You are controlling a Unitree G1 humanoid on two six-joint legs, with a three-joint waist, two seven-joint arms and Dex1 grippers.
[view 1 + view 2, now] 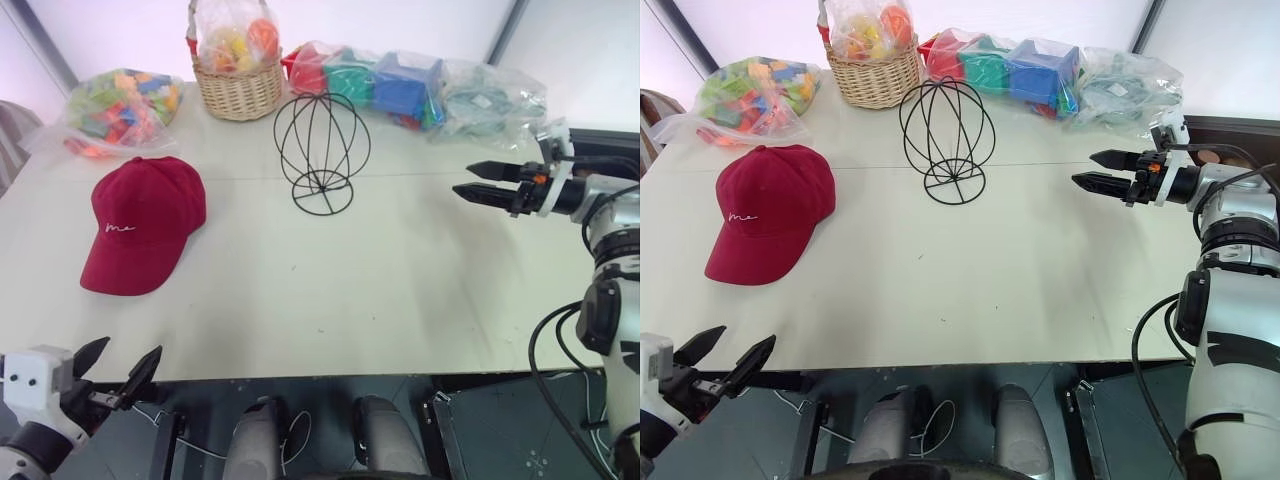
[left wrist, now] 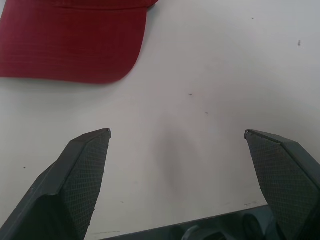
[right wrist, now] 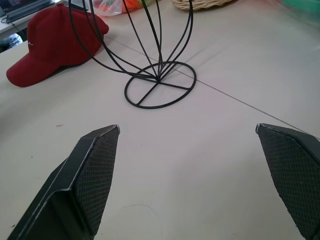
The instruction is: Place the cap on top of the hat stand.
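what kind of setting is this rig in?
Probably a lab or test workspace, not a home: a plain white table set with a black wire hat stand, a dark red fabric cap and clear plastic bags of colourful toy blocks along the back.

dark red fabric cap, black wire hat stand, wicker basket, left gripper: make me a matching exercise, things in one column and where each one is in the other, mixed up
Things:
1. dark red fabric cap
2. black wire hat stand
3. woven wicker basket
4. left gripper

Places or states:
A. at the table's far edge, holding a bag of coloured items
B. open, at the table's near edge
C. lying flat on the table's left side
D. upright mid-table, nothing on it

Pairs: 1-C, 2-D, 3-A, 4-B
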